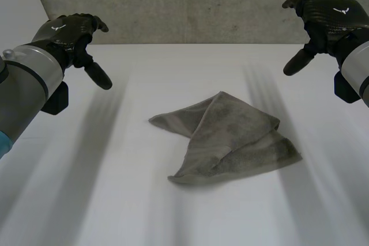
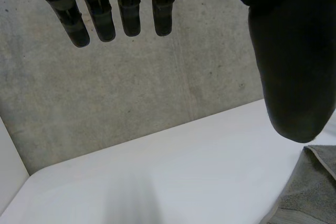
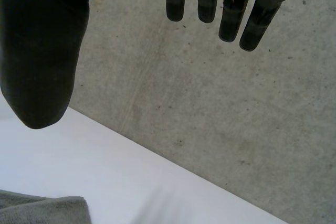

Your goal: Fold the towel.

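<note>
A grey-brown towel [image 1: 230,139] lies crumpled and partly folded over itself in the middle of the white table [image 1: 115,200]. My left hand [image 1: 72,36] hovers high at the back left, well clear of the towel, its fingers [image 2: 126,14] straight and thumb spread, holding nothing. My right hand [image 1: 328,18] hovers at the back right, also apart from the towel, with fingers [image 3: 231,14] straight and empty. A towel edge [image 2: 315,187] shows below the left thumb, and a towel corner [image 3: 42,209] shows below the right thumb.
A grey concrete wall [image 1: 190,4] runs along the table's far edge. White table surface surrounds the towel on all sides.
</note>
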Robot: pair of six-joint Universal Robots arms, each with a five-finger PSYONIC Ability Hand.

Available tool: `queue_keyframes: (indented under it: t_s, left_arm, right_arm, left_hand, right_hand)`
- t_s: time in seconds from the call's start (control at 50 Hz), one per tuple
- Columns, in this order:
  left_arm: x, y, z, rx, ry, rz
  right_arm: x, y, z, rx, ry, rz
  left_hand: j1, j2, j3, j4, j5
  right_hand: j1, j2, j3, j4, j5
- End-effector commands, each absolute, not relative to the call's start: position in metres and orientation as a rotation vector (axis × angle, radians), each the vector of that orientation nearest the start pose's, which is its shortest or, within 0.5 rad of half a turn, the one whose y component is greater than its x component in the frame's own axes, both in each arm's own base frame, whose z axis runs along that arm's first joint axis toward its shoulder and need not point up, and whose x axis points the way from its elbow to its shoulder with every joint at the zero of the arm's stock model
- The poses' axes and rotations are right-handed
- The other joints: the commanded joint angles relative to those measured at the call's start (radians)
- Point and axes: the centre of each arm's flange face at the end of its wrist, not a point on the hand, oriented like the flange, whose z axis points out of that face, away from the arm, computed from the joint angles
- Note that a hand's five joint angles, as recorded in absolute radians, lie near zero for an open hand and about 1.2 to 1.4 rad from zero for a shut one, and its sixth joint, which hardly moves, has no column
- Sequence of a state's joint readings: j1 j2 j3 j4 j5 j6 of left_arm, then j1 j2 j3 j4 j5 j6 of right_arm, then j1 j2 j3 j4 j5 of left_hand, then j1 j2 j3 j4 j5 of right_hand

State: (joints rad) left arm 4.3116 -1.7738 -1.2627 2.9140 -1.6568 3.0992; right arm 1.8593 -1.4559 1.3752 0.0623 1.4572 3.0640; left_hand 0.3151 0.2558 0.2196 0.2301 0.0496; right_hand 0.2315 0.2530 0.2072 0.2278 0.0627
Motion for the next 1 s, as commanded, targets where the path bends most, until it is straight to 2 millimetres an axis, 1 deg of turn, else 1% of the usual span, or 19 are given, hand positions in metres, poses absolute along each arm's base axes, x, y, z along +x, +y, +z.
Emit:
queue_keyframes:
  t_s: [0.02,0.38,0.44,0.48,0.52,0.54,0.56,0.58,0.62,0.64,0.66,0.68,0.74,0.82,0.84,0.88,0.9,0.96,1.0]
  left_arm:
    - [-0.246,-0.267,0.317,0.354,2.512,-2.218]
    - [-0.246,-0.267,0.316,0.37,2.503,-2.211]
    - [-0.249,-0.264,0.314,0.396,2.519,-2.213]
    - [-0.262,-0.256,0.308,0.499,2.579,-2.221]
    - [-0.27,-0.251,0.301,0.566,2.626,-2.206]
    - [-0.277,-0.248,0.293,0.615,2.672,-2.191]
    - [-0.277,-0.248,0.293,0.615,2.672,-2.191]
    - [-0.286,-0.244,0.283,0.668,2.726,-2.16]
    - [-0.294,-0.239,0.272,0.713,2.776,-2.119]
    - [-0.302,-0.234,0.26,0.749,2.824,-2.07]
    - [-0.31,-0.227,0.247,0.792,2.867,-2.013]
    - [-0.311,-0.227,0.247,0.792,2.868,-2.012]
    - [-0.325,-0.217,0.228,0.876,2.9,-1.96]
    - [-0.344,-0.205,0.201,0.983,2.911,-1.941]
    - [-0.344,-0.204,0.201,0.983,2.911,-1.941]
    - [-0.356,-0.197,0.183,1.05,2.916,-1.921]
    - [-0.356,-0.197,0.183,1.051,2.916,-1.921]
    - [-0.365,-0.19,0.166,1.095,2.929,-1.876]
    - [-0.367,-0.189,0.16,1.099,2.932,-1.855]
  right_arm:
    - [0.231,-0.279,0.329,-0.497,1.985,-2.074]
    - [0.232,-0.28,0.328,-0.507,1.984,-2.075]
    - [0.234,-0.28,0.328,-0.549,1.964,-2.078]
    - [0.235,-0.281,0.326,-0.602,1.957,-2.083]
    - [0.245,-0.281,0.32,-0.83,1.896,-2.082]
    - [0.245,-0.281,0.32,-0.831,1.895,-2.081]
    - [0.248,-0.283,0.31,-0.962,1.886,-2.07]
    - [0.248,-0.283,0.309,-0.963,1.886,-2.069]
    - [0.243,-0.295,0.287,-1.191,1.905,-2.077]
    - [0.243,-0.295,0.287,-1.192,1.905,-2.077]
    - [0.241,-0.3,0.276,-1.247,1.935,-2.064]
    - [0.241,-0.304,0.265,-1.29,1.959,-2.044]
    - [0.24,-0.307,0.255,-1.319,1.982,-2.018]
    - [0.242,-0.315,0.223,-1.361,2.025,-1.918]
    - [0.242,-0.317,0.212,-1.362,2.042,-1.89]
    - [0.243,-0.319,0.203,-1.367,2.048,-1.868]
    - [0.243,-0.319,0.203,-1.367,2.048,-1.868]
    - [0.246,-0.323,0.179,-1.368,2.074,-1.825]
    - [0.246,-0.323,0.179,-1.368,2.074,-1.825]
  left_hand:
    - [-0.119,-0.06,-0.045,-0.056,-0.028]
    - [-0.119,-0.06,-0.045,-0.056,-0.028]
    - [-0.102,-0.042,-0.045,-0.056,-0.011]
    - [-0.093,-0.034,-0.045,-0.056,-0.002]
    - [-0.09,-0.031,-0.045,-0.056,0.001]
    - [-0.09,-0.031,-0.045,-0.056,0.001]
    - [-0.09,-0.031,-0.045,-0.056,0.001]
    - [-0.09,-0.031,-0.045,-0.056,0.001]
    - [-0.09,-0.031,-0.045,-0.056,0.001]
    - [-0.093,-0.033,-0.045,-0.056,-0.002]
    - [-0.096,-0.036,-0.045,-0.056,-0.005]
    - [-0.096,-0.036,-0.045,-0.056,-0.005]
    - [-0.102,-0.042,-0.045,-0.056,-0.011]
    - [-0.099,-0.039,-0.045,-0.056,-0.008]
    - [-0.099,-0.039,-0.045,-0.056,-0.008]
    - [-0.096,-0.036,-0.045,-0.056,-0.005]
    - [-0.096,-0.036,-0.045,-0.056,-0.005]
    - [-0.09,-0.031,-0.045,-0.056,0.001]
    - [-0.087,-0.028,-0.045,-0.056,0.004]
  right_hand:
    - [-0.057,-0.078,-0.033,-0.053,-0.063]
    - [-0.057,-0.078,-0.033,-0.053,-0.063]
    - [-0.057,-0.078,-0.033,-0.053,-0.063]
    - [-0.057,-0.078,-0.033,-0.053,-0.063]
    - [-0.057,-0.078,-0.033,-0.053,-0.063]
    - [-0.057,-0.078,-0.033,-0.053,-0.063]
    - [-0.057,-0.078,-0.033,-0.053,-0.063]
    - [-0.057,-0.078,-0.033,-0.053,-0.063]
    - [-0.057,-0.078,-0.033,-0.053,-0.063]
    - [-0.057,-0.078,-0.033,-0.053,-0.063]
    - [-0.057,-0.078,-0.033,-0.053,-0.063]
    - [-0.057,-0.078,-0.033,-0.053,-0.063]
    - [-0.057,-0.078,-0.033,-0.053,-0.063]
    - [-0.057,-0.078,-0.033,-0.053,-0.063]
    - [-0.057,-0.078,-0.033,-0.053,-0.063]
    - [-0.057,-0.078,-0.033,-0.053,-0.063]
    - [-0.057,-0.078,-0.033,-0.053,-0.063]
    - [-0.057,-0.078,-0.033,-0.053,-0.063]
    - [-0.057,-0.078,-0.033,-0.053,-0.063]
